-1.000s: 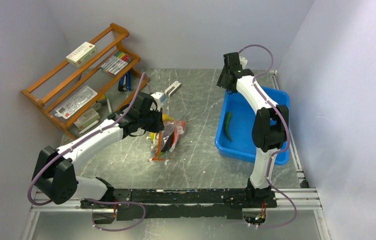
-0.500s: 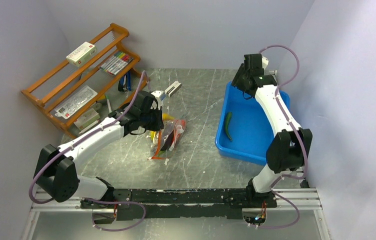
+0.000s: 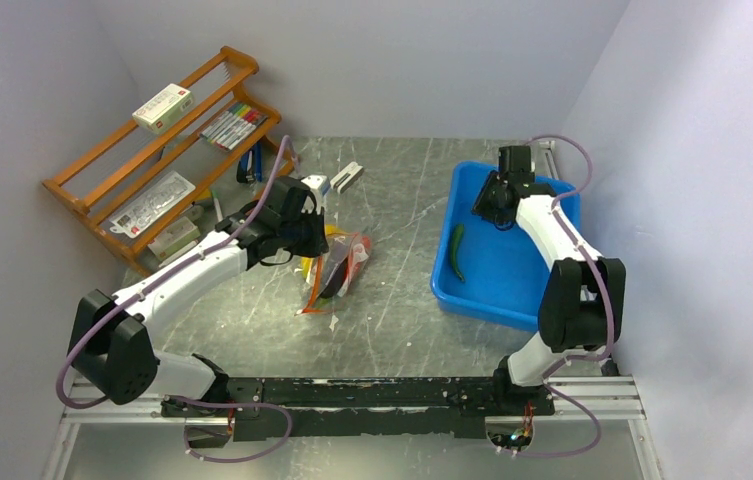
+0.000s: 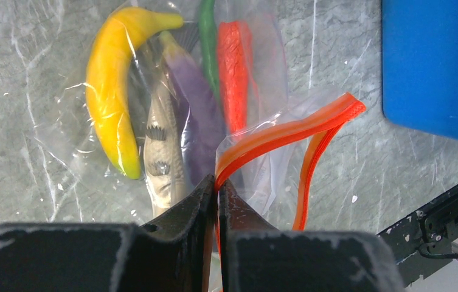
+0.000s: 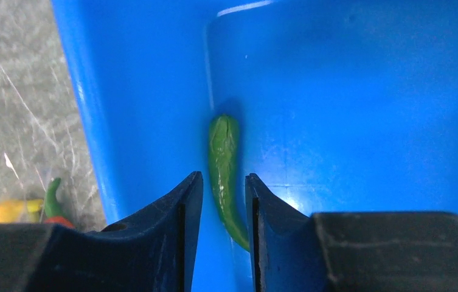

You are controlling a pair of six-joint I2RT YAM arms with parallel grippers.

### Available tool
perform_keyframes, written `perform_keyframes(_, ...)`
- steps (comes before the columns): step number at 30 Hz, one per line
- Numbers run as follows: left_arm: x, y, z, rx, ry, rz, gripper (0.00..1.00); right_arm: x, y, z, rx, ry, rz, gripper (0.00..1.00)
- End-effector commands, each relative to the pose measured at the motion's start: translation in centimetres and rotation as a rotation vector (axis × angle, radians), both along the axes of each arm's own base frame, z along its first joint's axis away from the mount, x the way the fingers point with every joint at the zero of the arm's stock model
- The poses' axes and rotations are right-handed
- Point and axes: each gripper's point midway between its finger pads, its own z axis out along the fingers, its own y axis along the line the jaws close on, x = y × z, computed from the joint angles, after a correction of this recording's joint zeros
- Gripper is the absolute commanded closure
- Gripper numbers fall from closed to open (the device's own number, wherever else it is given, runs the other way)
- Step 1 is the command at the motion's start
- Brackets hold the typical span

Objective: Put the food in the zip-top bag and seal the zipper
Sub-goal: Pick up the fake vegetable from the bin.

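While left fingers [image 4: 180, 219] clamp the zipper [image 4: 287, 131], right fingers [image 5: 185, 210] hover slightly apart over the blue bin's [image 5: 366, 91] green pod [image 5: 221, 158], likely grasping next.

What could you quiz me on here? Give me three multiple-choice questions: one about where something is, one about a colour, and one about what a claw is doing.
1. The green pod lies:
A. in the blue bin
B. inside the zip-top bag
C. in the left gripper

2. The zipper along the bag's mouth is:
A. blue
B. green
C. red-orange

3. The left gripper is:
A. wide open
B. shut on the zipper
C. holding the pod

Answers:
1 A: the pod rests on the bin's floor against its wall.
2 C: the left wrist view shows a red-orange strip.
3 B: its jaws pinch the strip with no gap between them.
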Motion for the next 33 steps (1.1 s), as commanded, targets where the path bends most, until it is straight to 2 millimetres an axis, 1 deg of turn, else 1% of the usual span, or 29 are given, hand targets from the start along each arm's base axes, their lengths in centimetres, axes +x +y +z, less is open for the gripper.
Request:
perform_keyframes(1, 0.8, 0.3, 1.7, -0.008, -0.043, 0.032, 0.93, 0.2, 1.9, -2.3, 0.103, -0.01, 0.044, 0.65)
perform_keyframes(3, 0.9, 0.2, 1.8, -0.016, -0.041, 0.032, 0.93, -0.1, 2.0, -3.6, 0.111, 0.017, 0.047, 0.63)
perform_keyframes(6, 0.8, -0.1, 2.0, -0.029, -0.036, 0.03, 0.93, -0.3, 2.4, -4.7, 0.121, 0.035, 0.061, 0.63)
perform_keyframes(10, 0.9, -0.1, 2.4, -0.045, -0.05, 0.032, 0.93, -0.4, 2.1, -6.1, 0.107, 0.064, 0.044, 0.58)
perform_keyframes(16, 0.9, -0.1, 2.3, -0.032, -0.046, 0.023, 0.93, 0.4, 2.0, -7.4, 0.093, 0.091, 0.054, 0.58)
perform_keyframes(20, 0.9, -0.2, 2.4, -0.037, -0.051, 0.023, 0.93, 0.3, 2.5, -8.2, 0.095, 0.109, 0.068, 0.57)
perform_keyframes(25, 0.7, -0.1, 2.3, -0.042, -0.048, 0.028, 0.93, 0.1, 2.7, -9.3, 0.055, 0.135, 0.088, 0.56)
perform_keyframes(27, 0.6, 0.0, 2.2, -0.042, -0.047, 0.031, 0.93, -0.1, 2.7, -9.9, 0.043, 0.15, 0.093, 0.56)
perform_keyframes(29, 0.5, 0.0, 2.3, -0.044, -0.047, 0.033, 0.93, 0.0, 2.5, -10.1, 0.015, 0.155, 0.103, 0.57)
perform_keyframes(33, 0.3, 0.1, 2.3, -0.053, -0.047, 0.037, 0.93, -0.2, 1.4, -10.3, -0.091, 0.201, 0.12, 0.6)
